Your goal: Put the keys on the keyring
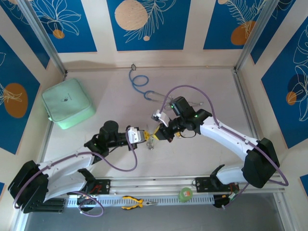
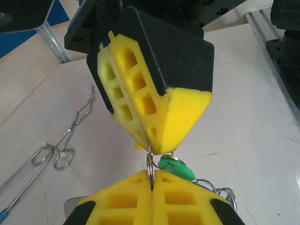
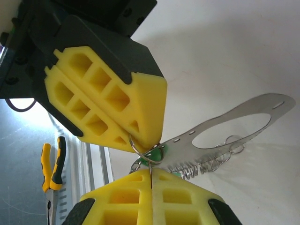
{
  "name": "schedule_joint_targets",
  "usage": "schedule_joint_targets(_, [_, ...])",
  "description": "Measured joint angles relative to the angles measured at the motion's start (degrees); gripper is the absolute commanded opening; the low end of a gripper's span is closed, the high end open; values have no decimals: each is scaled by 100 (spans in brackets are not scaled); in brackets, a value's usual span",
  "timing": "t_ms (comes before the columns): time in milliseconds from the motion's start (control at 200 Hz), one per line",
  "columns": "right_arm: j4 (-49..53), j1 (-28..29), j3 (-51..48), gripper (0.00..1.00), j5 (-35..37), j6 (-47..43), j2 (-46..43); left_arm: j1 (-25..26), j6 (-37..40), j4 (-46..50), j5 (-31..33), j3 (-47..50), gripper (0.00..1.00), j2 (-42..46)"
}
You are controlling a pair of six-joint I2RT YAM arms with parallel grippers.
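My two grippers meet tip to tip above the table's middle: left gripper [image 1: 143, 136], right gripper [image 1: 162, 134]. In the left wrist view my left gripper [image 2: 152, 180] is shut on a small split ring [image 2: 151, 166]. My right gripper [image 3: 151, 176] is shut on a thin ring that runs through the green key [image 2: 176, 168]. The keyring [image 3: 206, 129], a silvery oval loop fringed with small rings, hangs just behind the fingertips. A nub of yellow plastic [image 2: 138, 146] peeks from behind the right finger; whether it is the yellow key I cannot tell.
A blue-tubed stethoscope [image 1: 139, 82] lies at the back centre and a mint-green pouch [image 1: 67, 103] at the left. Metal forceps [image 2: 61, 152] lie on the table. Yellow-handled pliers [image 1: 137, 203] and a round green disc [image 1: 185, 194] rest on the front rail.
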State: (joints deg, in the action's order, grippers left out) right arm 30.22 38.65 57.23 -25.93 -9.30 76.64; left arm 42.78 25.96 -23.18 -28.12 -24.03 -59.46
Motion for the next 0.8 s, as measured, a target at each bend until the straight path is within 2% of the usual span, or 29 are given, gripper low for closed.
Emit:
schedule_joint_targets(305, [120,-109,96,0,-138,149,133,0,308,-59,-15,59,0,66])
schedule_joint_targets(515, [216,-125,175,0,-295,144,264,0,258,-313,-11,197,0,92])
schedule_joint_targets(660, [236,-131,240,34,-339,144,420,4,-15,-695,2,323,0,90])
schedule_joint_targets(750, [173,-175,240,46,-297,177,382,11,-306,-970,9,380,0,90])
schedule_joint_targets(800, [92,-201,221,48,-260,184,293,13,-494,-1134,13,409,0,90])
